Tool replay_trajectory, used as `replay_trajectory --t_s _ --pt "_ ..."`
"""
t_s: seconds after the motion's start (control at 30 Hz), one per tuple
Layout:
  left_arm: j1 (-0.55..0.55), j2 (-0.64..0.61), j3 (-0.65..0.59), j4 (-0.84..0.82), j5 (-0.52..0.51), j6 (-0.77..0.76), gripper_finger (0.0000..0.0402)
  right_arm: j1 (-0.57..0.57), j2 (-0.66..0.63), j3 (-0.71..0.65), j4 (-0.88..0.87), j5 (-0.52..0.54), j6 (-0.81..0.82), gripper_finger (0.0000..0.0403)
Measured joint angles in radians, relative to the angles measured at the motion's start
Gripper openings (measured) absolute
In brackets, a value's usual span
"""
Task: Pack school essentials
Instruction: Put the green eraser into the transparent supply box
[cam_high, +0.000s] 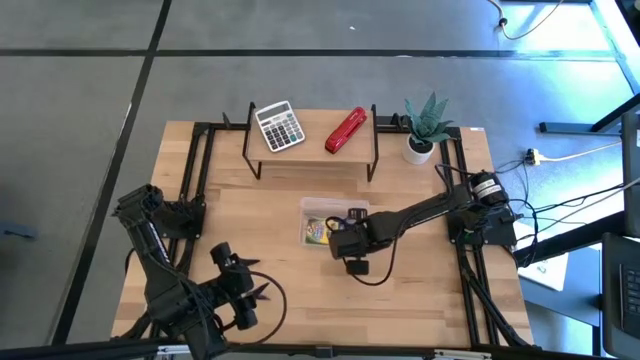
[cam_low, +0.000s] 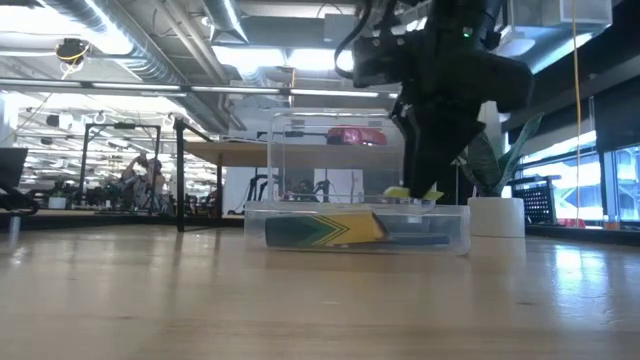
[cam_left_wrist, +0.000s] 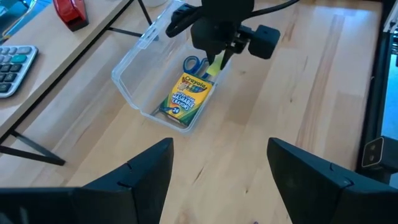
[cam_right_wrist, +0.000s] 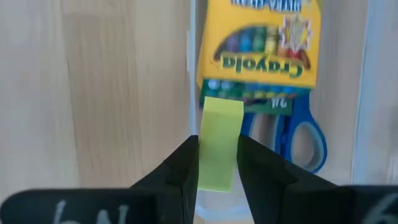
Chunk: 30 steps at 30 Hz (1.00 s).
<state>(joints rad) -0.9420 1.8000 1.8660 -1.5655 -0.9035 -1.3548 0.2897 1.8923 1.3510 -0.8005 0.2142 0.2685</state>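
Observation:
A clear plastic container (cam_high: 312, 208) sits mid-table with its lid (cam_low: 335, 155) standing open. In it lie a yellow-green crayon box (cam_left_wrist: 189, 93) and blue-handled scissors (cam_right_wrist: 305, 140), both flat on its floor. My right gripper (cam_high: 345, 235) hangs over the container's end nearest the crayon box's top, shut on a small yellow block (cam_right_wrist: 219, 149). My left gripper (cam_left_wrist: 217, 168) waits open near the table's front left edge (cam_high: 250, 290), with nothing between its fingers. My right gripper pinches the yellow block by its two long side edges (cam_right_wrist: 202, 163) between its two fingers. The fingers (cam_right_wrist: 180, 171) come steeply from above and lie along the block. The block's free end (cam_right_wrist: 222, 109) sticks out past the fingertips, at about the height of the container's rim (cam_low: 410, 193).
A grey calculator (cam_high: 279, 126) and a red stapler (cam_high: 346, 130) lie on a raised shelf at the table's far side. A potted plant (cam_high: 425, 128) stands at the far right. Black frame rails (cam_high: 195, 170) run along both table sides. Bare wood lies in front of the container.

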Motion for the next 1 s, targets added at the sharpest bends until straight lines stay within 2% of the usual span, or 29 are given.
replay_trajectory --t_s 0.47,1.0 --pt "0.002 0.0 0.0 0.01 -0.007 -0.007 0.0253 0.001 0.022 0.001 0.017 0.001 -0.068 0.0108" --pt "0.002 0.0 0.0 0.038 -0.008 -0.008 0.0254 0.0 0.028 0.002 -0.01 -0.003 -0.066 0.0108"
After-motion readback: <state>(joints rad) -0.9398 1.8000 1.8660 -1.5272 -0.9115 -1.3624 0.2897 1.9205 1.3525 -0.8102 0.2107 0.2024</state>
